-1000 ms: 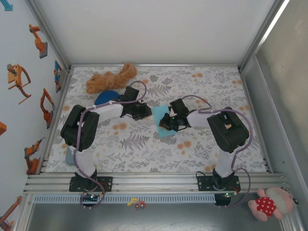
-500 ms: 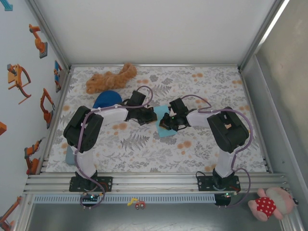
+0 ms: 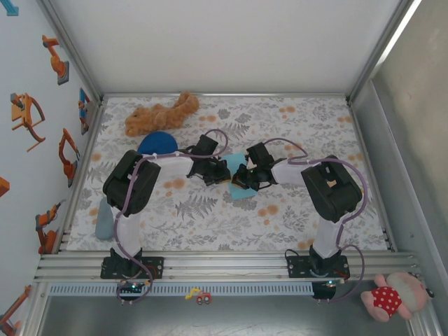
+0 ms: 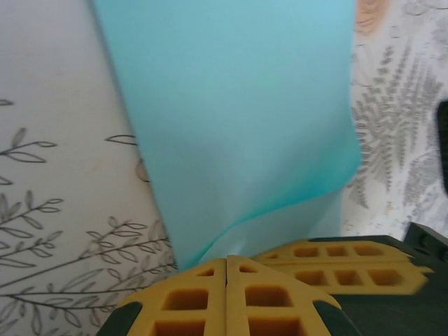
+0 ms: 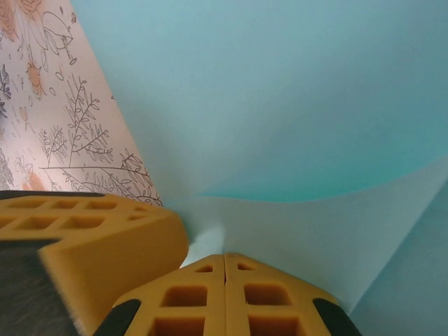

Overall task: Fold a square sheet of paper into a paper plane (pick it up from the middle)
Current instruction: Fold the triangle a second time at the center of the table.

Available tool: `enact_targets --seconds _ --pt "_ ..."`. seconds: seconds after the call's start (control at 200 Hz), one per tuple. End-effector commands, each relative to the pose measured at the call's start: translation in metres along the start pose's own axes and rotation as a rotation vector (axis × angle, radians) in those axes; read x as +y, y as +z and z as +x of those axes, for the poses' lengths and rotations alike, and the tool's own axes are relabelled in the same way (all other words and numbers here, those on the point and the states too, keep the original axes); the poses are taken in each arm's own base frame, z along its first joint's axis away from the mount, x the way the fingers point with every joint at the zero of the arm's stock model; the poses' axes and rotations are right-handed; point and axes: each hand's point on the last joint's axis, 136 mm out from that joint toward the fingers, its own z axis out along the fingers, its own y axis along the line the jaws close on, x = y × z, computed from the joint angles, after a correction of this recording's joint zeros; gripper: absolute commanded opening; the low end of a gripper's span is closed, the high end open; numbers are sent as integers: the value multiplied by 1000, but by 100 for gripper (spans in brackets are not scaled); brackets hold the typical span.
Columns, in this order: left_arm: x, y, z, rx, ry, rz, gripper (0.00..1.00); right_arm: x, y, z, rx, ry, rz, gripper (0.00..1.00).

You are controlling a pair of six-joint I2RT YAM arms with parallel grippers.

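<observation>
the paper lies mid-table, on the floral table, between the two claws, which meet over it from left and right. the left gripper sits at its left side and the right gripper at its right, the two heads close together. in the left wrist view the yellow pads are pressed flat together with no gap. the paper's edge runs down behind their tips and the sheet bows up off the table, but this claw is shut on nothing, its tips just over the paper. in the right wrist view the pads are likewise closed tight, with a fold of the paper pinched at their tips and the rest curving up beyond. a second yellow finger just left of them is probably the left claw's. far left on the table sit a dark blue dome and, just beyond it, a tan plush.
</observation>
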Motion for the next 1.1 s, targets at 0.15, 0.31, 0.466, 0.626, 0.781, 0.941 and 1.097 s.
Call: enact_targets --seconds 0.15,0.31,0.466,0.626,0.781,0.941,1.097 --pt "32 7 7 39 -33 -171 2 -30 6 12 9 48 83 0" --pt "40 9 11 62 -32 -204 1 10 -19 -8 -75 -57 -29 0" --pt "43 12 12 78 -26 -215 0 22 -21 -21 -93 -108 -69 0" --pt "48 13 14 88 -32 -236 0 10 -11 -27 -97 -82 -64 0" --pt "55 14 17 101 -43 -263 0 -10 -8 -28 -103 -61 -33 0" --pt "64 14 22 112 -49 -287 0 -40 -15 -37 -140 -23 8 0" --pt "70 13 25 122 -43 -289 0 -63 -34 -58 -199 12 27 0"
